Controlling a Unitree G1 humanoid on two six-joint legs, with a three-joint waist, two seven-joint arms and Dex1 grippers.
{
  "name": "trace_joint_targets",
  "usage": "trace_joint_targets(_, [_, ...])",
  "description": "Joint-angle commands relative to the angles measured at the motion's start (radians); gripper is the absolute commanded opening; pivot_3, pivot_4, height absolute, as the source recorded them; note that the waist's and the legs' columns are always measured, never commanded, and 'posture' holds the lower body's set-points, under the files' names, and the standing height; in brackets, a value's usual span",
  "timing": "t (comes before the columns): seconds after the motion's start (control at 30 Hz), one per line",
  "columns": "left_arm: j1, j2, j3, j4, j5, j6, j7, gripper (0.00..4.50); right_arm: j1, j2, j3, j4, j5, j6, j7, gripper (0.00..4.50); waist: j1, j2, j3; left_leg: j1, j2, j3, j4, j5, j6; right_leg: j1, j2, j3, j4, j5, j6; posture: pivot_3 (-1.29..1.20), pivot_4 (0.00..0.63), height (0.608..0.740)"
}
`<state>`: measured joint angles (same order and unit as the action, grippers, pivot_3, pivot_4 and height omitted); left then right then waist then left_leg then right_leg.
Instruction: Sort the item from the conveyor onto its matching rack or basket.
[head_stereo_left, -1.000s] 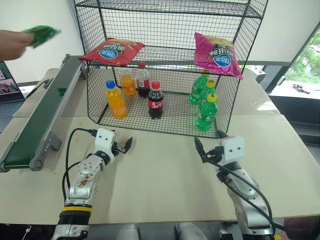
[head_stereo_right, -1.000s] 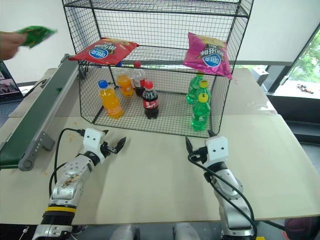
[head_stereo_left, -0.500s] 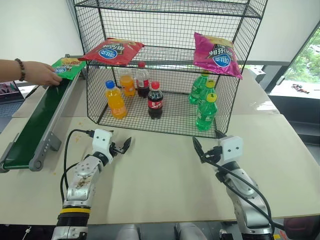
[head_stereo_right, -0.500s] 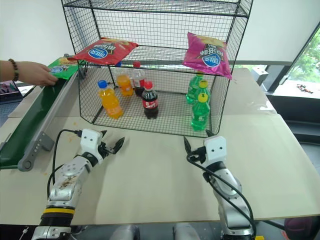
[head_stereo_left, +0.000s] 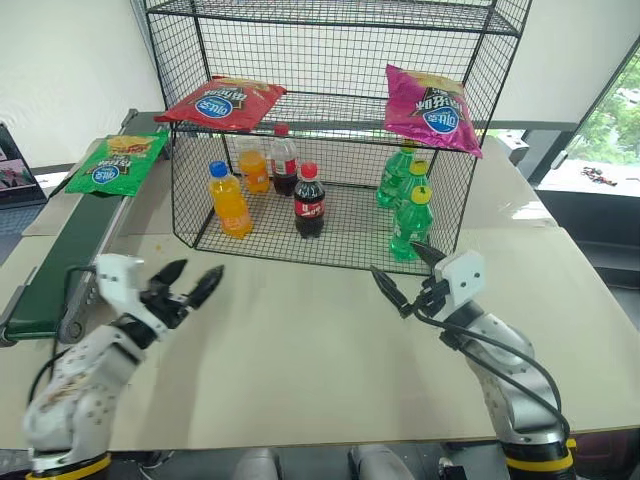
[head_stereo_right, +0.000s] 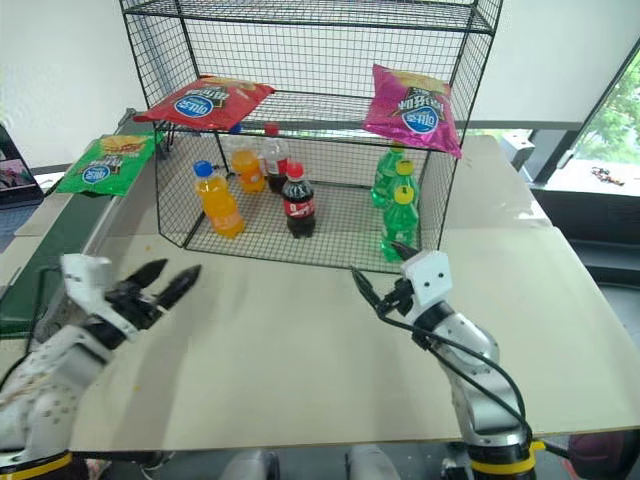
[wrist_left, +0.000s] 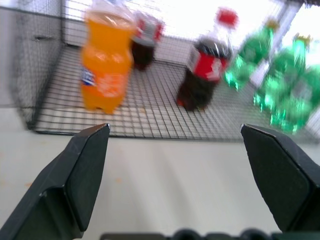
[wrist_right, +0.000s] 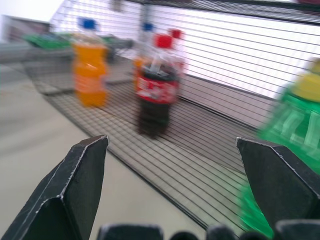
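Green and shiny, the crisp bag lies flat on the far end of the conveyor, its blue oval logo and yellow crisps picture facing up. It is just beside the left edge of the black wire-mesh rack, level with the rack's lower tiers, and nothing touches it.

On the rack's middle tier a red crisp bag lies at the left, and a pink crisp bag leans over the front edge at the right. On the bottom tier stand an orange soda bottle, a second orange bottle behind it, two cola bottles, and a cluster of green bottles at the right.

Nearer, above the pale table, the left gripper hovers with its jaws spread wide and nothing between them; it is well apart from the crisp bag, close to the near end of the conveyor. The right gripper hangs in front of the rack by the green bottles, jaws likewise spread wide and empty. Through both wrist views the rack's bottles appear between the parted fingers.
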<state>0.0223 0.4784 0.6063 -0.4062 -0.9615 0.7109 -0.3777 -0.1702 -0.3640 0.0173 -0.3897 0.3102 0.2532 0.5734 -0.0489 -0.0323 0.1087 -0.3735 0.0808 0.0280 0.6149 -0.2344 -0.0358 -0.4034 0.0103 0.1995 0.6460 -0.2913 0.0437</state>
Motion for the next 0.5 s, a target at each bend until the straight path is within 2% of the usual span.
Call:
trace_joint_targets(0.03, [0.047,0.003,0.19,-0.016,-0.311,0.049,0.129,4.44,-0.102,-0.035,0.019,-0.068,0.164,0.073,0.143,4.5,-0.002,0.0,0.0,0.0,0.0,0.0,0.0,0.0,0.0,0.0,0.0,0.0,0.0,0.0,0.0,0.0,0.15,0.738])
trace_joint_targets(0.13, [0.099,-0.016,0.28,0.011,-0.473,0.038,0.216,4.44,-0.174,-0.052,0.041,-0.06,0.226,0.108,0.221,4.5,-0.002,0.0,0.0,0.0,0.001,-0.001,0.0,0.0,0.001,0.001,0.0,-0.002,0.0,0.0,-0.001,0.0,0.15,0.738])
trace_joint_targets(0.23, [0.18,-0.052,0.35,0.034,-0.705,-0.002,0.352,4.44,-0.247,-0.063,0.076,-0.028,0.259,0.125,0.305,4.5,0.0,0.0,0.0,0.0,0.001,-0.004,0.0,0.0,0.0,0.001,-0.001,-0.005,0.0,-0.001,-0.002,0.0,0.15,0.738])
trace_joint_targets(0.37, [0.267,-0.099,0.427,0.077,-0.872,-0.08,0.432,4.44,-0.33,-0.045,0.113,0.028,0.295,0.119,0.403,4.5,0.006,-0.001,0.0,0.0,0.001,-0.007,0.001,0.0,0.0,0.002,-0.001,-0.009,0.0,-0.002,-0.003,0.0,0.15,0.738])
trace_joint_targets(0.5, [0.322,-0.105,0.467,0.096,-0.946,-0.131,0.454,4.44,-0.399,-0.02,0.13,0.081,0.306,0.108,0.463,4.5,0.007,-0.001,0.0,0.0,0.001,-0.01,0.001,0.0,0.0,0.002,-0.001,-0.013,0.001,-0.003,-0.005,0.0,0.15,0.738])
